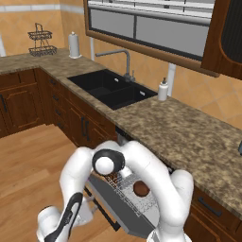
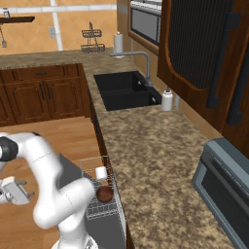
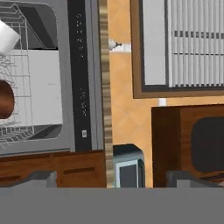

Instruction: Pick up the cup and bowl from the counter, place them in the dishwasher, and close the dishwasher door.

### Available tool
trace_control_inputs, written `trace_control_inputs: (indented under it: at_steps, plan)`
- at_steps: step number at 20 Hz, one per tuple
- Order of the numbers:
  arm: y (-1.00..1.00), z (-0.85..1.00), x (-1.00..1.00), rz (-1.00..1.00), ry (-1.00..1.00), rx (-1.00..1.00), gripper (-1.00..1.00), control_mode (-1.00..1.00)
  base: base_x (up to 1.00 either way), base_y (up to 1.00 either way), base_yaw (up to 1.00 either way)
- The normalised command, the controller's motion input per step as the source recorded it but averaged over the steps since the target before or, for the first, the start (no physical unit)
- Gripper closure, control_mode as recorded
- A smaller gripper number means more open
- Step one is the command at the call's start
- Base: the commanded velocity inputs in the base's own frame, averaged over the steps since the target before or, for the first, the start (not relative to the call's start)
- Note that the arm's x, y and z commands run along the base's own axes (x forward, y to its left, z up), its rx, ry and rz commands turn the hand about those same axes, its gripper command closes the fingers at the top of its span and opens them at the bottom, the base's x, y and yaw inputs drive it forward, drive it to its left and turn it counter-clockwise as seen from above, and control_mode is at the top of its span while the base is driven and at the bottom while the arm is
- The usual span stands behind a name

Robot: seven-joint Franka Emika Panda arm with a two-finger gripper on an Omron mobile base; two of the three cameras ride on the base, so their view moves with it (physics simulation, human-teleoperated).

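The dishwasher (image 2: pixel 113 224) stands open under the counter (image 2: pixel 155 160), its white wire rack (image 2: pixel 95 187) pulled out. In the rack stand the white cup (image 2: pixel 100 172) and, beside it, the dark reddish-brown bowl (image 2: pixel 104 194). The bowl (image 1: pixel 140 188) also shows between the arm's links. The grey dishwasher door (image 1: pixel 124 216) hangs down, with its dark bar handle toward the floor. My gripper (image 2: pixel 25 194) hovers low over the wooden floor, left of the door, open and holding nothing. In the hand view the gripper (image 3: pixel 112 179) has its fingertips (image 3: pixel 41 178) far apart, and the cup (image 3: pixel 6 37) and bowl (image 3: pixel 4 99) sit at the left edge.
A black sink (image 1: pixel 111 89) with a faucet (image 1: pixel 124 59) and a white soap bottle (image 1: pixel 163 90) lies farther along the counter. A grey microwave (image 2: pixel 223 187) stands at the right. A paper towel roll (image 1: pixel 74 45) and a wire basket (image 1: pixel 41 40) stand in the corner. Dark wooden cabinets (image 1: pixel 21 101) line the floor.
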Motion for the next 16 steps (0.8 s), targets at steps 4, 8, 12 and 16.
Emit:
trace_control_inputs:
  at_steps: [4, 8, 12, 16]
  plan:
    - [0.00, -0.66, 0.03, -0.16, 0.00, -0.09, -1.00, -1.00, 0.00, 0.00, 0.00]
    - [0.00, -0.70, 0.15, -0.10, 0.01, -0.01, -1.00, -1.00, 0.00, 0.00, 0.00]
    - [0.00, -0.62, 0.35, 0.00, 0.07, 0.05, -1.00, -1.00, 0.00, 0.00, 0.00]
    - [0.00, -0.57, 0.41, 0.05, 0.07, 0.13, -1.00, -1.00, 0.00, 0.00, 0.00]
